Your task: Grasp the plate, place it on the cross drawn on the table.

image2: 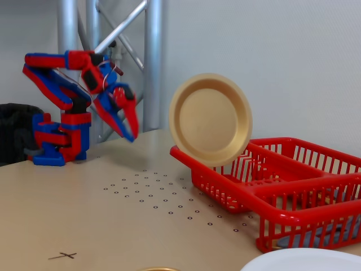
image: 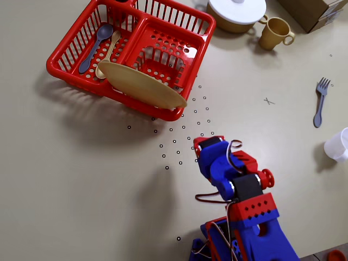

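The mustard-tan plate (image: 144, 84) stands almost on edge, leaning on the near rim of a red dish basket (image: 70, 38). In the fixed view the plate (image2: 210, 118) faces the camera above the basket (image2: 293, 189). The small grey cross (image: 268, 101) is drawn on the bare table to the right of the basket, and it also shows in the fixed view (image2: 63, 256) near the front. My red-and-blue gripper (image: 201, 144) hangs above the dotted patch, well short of the plate and empty. In the fixed view the gripper (image2: 131, 134) points down with its jaws together.
A blue spoon (image: 93, 48) and a tan spoon (image: 109, 51) lie in the basket. A white-lidded tan pot (image: 236, 11), a tan cup (image: 274, 32) and a cardboard box (image: 318, 11) stand at the back. A blue fork (image: 321, 103) and a white cup (image: 338, 144) are right of the cross.
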Action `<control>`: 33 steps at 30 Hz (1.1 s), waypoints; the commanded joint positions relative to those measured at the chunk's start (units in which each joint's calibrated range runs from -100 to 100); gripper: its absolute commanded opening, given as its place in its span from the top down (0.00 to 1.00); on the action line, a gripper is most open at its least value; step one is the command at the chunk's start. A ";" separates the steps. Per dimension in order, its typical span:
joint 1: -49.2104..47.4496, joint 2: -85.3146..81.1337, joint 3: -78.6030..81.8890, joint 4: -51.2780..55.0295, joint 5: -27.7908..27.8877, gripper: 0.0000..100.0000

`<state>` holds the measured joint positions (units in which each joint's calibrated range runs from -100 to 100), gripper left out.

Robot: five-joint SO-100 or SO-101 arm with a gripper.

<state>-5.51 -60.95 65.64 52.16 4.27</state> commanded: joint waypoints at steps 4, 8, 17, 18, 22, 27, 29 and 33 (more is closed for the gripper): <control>3.71 8.62 -19.77 11.30 -4.15 0.77; 5.51 14.37 -28.56 17.09 -4.44 0.68; 7.09 28.07 -48.05 18.22 -10.79 0.70; 7.09 29.50 -50.05 18.22 -11.14 0.71; 6.66 34.24 -55.22 18.22 -12.11 0.72; 4.65 36.52 -55.85 18.22 -12.21 0.73; 3.64 37.03 -56.12 18.30 -12.26 0.73; 1.85 38.63 -57.48 18.30 -13.38 0.73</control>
<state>-2.78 -21.32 13.65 70.11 -8.52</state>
